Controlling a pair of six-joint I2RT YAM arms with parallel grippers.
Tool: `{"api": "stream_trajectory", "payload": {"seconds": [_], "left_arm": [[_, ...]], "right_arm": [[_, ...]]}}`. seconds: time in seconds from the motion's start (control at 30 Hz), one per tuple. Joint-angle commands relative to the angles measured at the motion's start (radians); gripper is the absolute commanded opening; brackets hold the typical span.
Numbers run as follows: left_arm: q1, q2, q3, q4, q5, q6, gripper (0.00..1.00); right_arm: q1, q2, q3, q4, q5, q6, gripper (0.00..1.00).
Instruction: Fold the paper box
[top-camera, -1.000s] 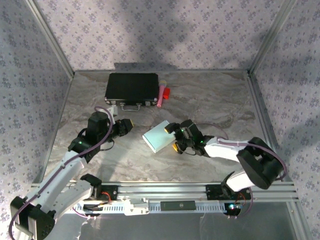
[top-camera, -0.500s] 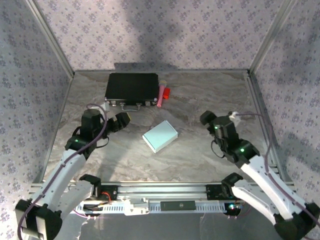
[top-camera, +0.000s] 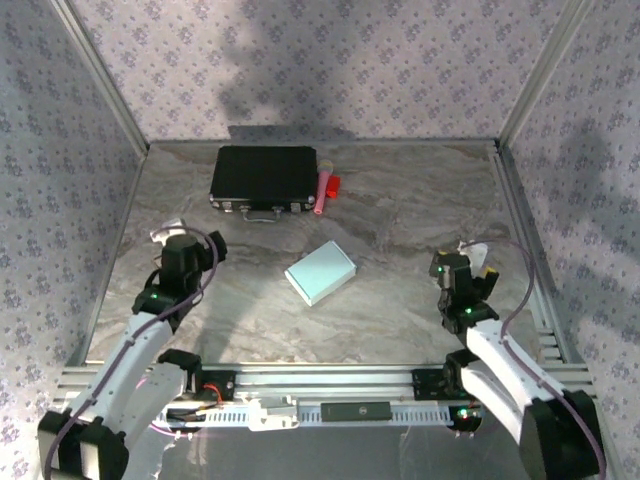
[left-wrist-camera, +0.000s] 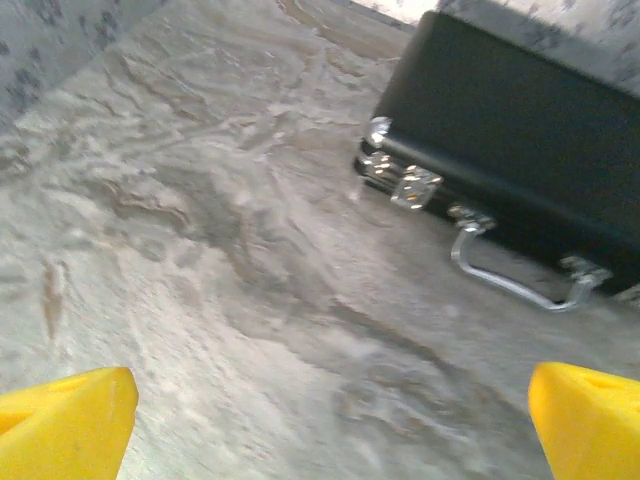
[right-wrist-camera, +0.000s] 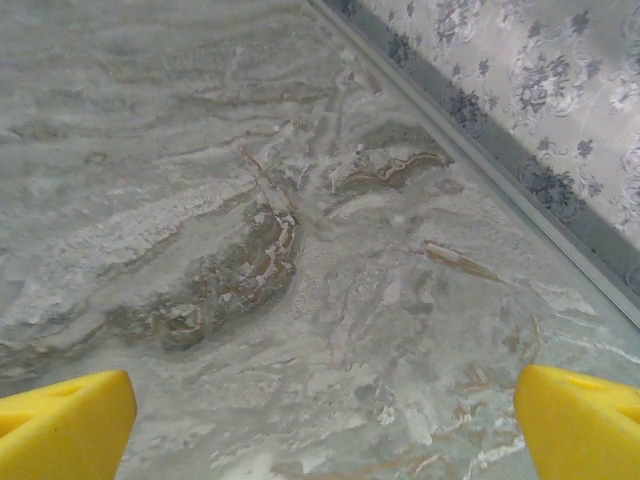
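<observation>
On the table (top-camera: 400, 200) the paper box (top-camera: 320, 272) lies, long axis near-left to far-right; left pincer (left-wrist-camera: 330, 420) and right pincer (right-wrist-camera: 325, 420) gape wide.

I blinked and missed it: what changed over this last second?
The right arm's fingers drew away from the pale light-blue card box, off to the right. The left arm's fingers spread open and pulled back leftward. The box and the black rectangular case stayed put.
</observation>
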Motion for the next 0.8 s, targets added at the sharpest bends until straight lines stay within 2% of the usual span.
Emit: {"api": "stream_trajectory", "payload": {"seconds": [0.0, 0.07, 0.17, 0.27, 0.4, 0.6, 0.77], "left_arm": [[0.005, 0.017, -0.075, 0.174, -0.098, 0.177, 1.00], [0.017, 0.035, -0.081, 0.186, -0.106, 0.208, 1.00], [0.038, 0.100, -0.066, 0.248, -0.053, 0.304, 1.00], [0.086, 0.198, -0.071, 0.351, 0.044, 0.373, 1.00], [0.153, 0.312, -0.098, 0.524, 0.203, 0.428, 1.00], [0.191, 0.455, -0.157, 0.804, 0.265, 0.445, 1.00], [0.206, 0.532, -0.152, 0.921, 0.287, 0.496, 1.00]], "right_arm": [[-0.074, 0.085, -0.014, 0.322, -0.150, -0.150, 0.99], [-0.102, 0.158, -0.030, 0.431, -0.212, -0.176, 0.99], [-0.151, 0.266, -0.023, 0.543, -0.303, -0.212, 0.99], [-0.162, 0.341, -0.014, 0.638, -0.316, -0.202, 0.99], [-0.164, 0.433, 0.009, 0.733, -0.354, -0.269, 0.99], [-0.174, 0.561, -0.015, 0.911, -0.400, -0.321, 0.99], [-0.176, 0.668, -0.015, 1.005, -0.410, -0.325, 0.99]]}}
